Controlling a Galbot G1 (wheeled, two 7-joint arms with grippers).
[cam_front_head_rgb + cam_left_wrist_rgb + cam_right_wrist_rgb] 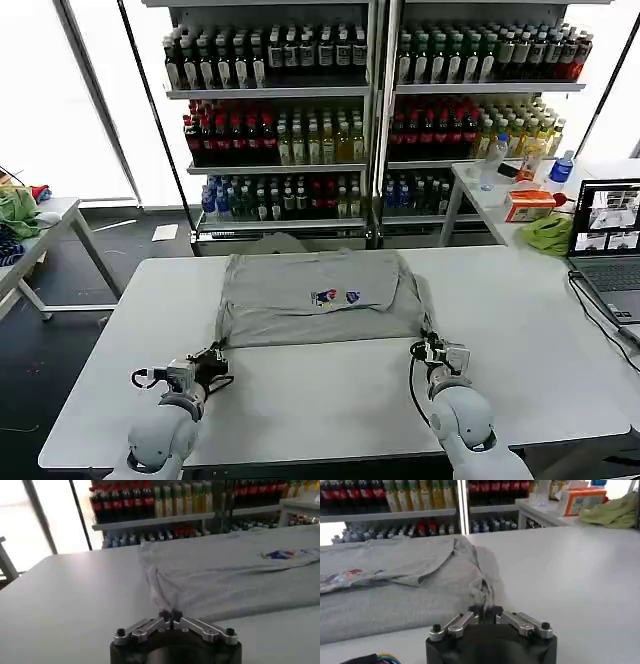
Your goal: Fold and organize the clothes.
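I read the left gripper (170, 615) as clamped on the near corner of the grey T-shirt (310, 295) — fingertips pressed together. The right gripper (485, 611) pinches the opposite near corner. Ahead of both, the shirt lies flat on the white table (330, 400); its far edge is in view.

A white table (330, 400) carries a grey T-shirt (310, 295) spread flat at its middle, towards the far edge. A laptop (608, 235) sits at the table's far right, cables (600, 320) trailing beside it.
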